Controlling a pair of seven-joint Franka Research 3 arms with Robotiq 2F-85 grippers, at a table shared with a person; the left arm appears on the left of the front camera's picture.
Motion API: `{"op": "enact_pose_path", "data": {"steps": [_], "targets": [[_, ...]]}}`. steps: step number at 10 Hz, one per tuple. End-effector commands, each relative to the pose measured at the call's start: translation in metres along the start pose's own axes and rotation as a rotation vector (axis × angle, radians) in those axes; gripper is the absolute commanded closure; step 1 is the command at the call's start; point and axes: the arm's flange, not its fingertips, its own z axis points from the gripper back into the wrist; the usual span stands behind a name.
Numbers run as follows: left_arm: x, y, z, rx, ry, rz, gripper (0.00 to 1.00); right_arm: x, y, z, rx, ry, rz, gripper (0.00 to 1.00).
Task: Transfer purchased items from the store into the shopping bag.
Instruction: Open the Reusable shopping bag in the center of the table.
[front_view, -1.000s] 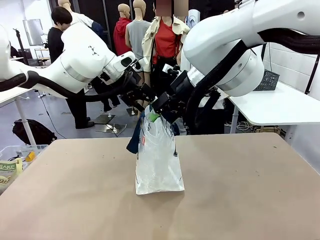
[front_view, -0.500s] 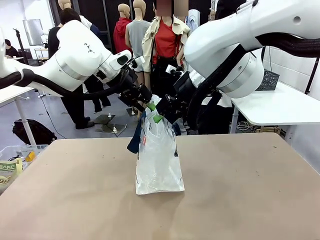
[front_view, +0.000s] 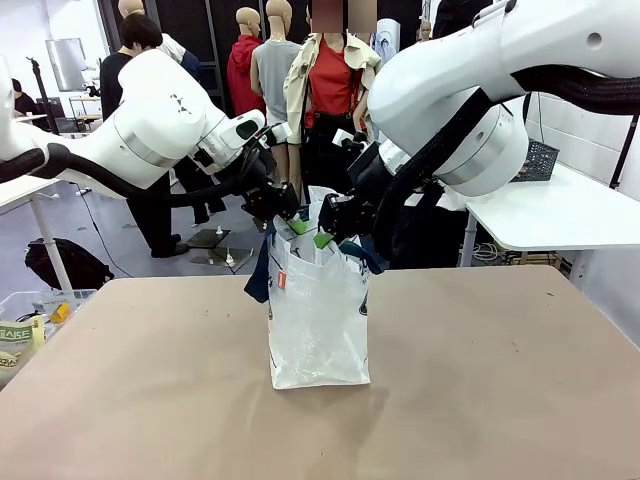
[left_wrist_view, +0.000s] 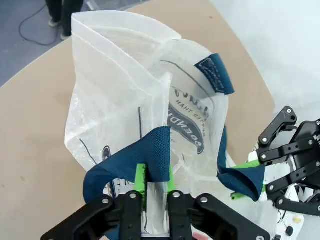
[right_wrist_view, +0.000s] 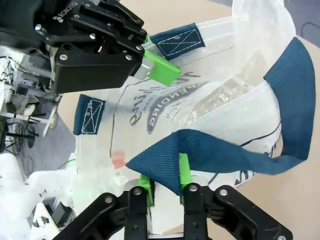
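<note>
The shopping bag (front_view: 318, 320), clear plastic with navy strap handles and a small red tag (front_view: 283, 281), stands upright at the table's middle. My left gripper (front_view: 290, 222) holds its top rim from the left. In the left wrist view that gripper (left_wrist_view: 156, 182) is shut on the rim where a navy handle (left_wrist_view: 155, 152) is sewn on. My right gripper (front_view: 325, 237) holds the opposite rim. In the right wrist view this gripper (right_wrist_view: 165, 182) pinches the other navy strap (right_wrist_view: 225, 157). The bag's mouth (right_wrist_view: 220, 100) is held apart between them. The purchased items are out of view.
A mannequin in a red top and beige coat (front_view: 330, 85) stands beyond the far edge. A white side table (front_view: 560, 210) with a dark basket (front_view: 540, 160) is at the right. A bin of packets (front_view: 25, 325) sits low on the left. Bare tabletop (front_view: 480, 400) surrounds the bag.
Both grippers have closed from open onto the bag's top. They dropped slightly and drew apart, so the bag now stands with a wider mouth.
</note>
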Motion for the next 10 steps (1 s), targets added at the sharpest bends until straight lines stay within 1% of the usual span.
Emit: {"op": "enact_pose_path", "data": {"steps": [1, 4, 6, 8, 10], "targets": [[-0.004, 0.007, 0.009, 0.079, -0.007, 0.026, 1.00, -0.008, -0.005, 0.005, -0.075, 0.007, -0.020, 1.00], [-0.018, 0.030, 0.025, 0.205, -0.049, 0.134, 1.00, -0.017, -0.014, 0.014, -0.174, 0.030, -0.032, 1.00], [-0.035, 0.051, 0.039, 0.290, -0.077, 0.231, 1.00, -0.020, -0.021, 0.020, -0.240, 0.043, -0.040, 1.00], [-0.057, 0.068, 0.057, 0.346, -0.112, 0.351, 1.00, -0.024, -0.025, 0.026, -0.318, 0.055, -0.052, 1.00], [-0.076, 0.086, 0.077, 0.419, -0.139, 0.444, 1.00, -0.025, -0.026, 0.038, -0.371, 0.042, -0.045, 1.00]]}}
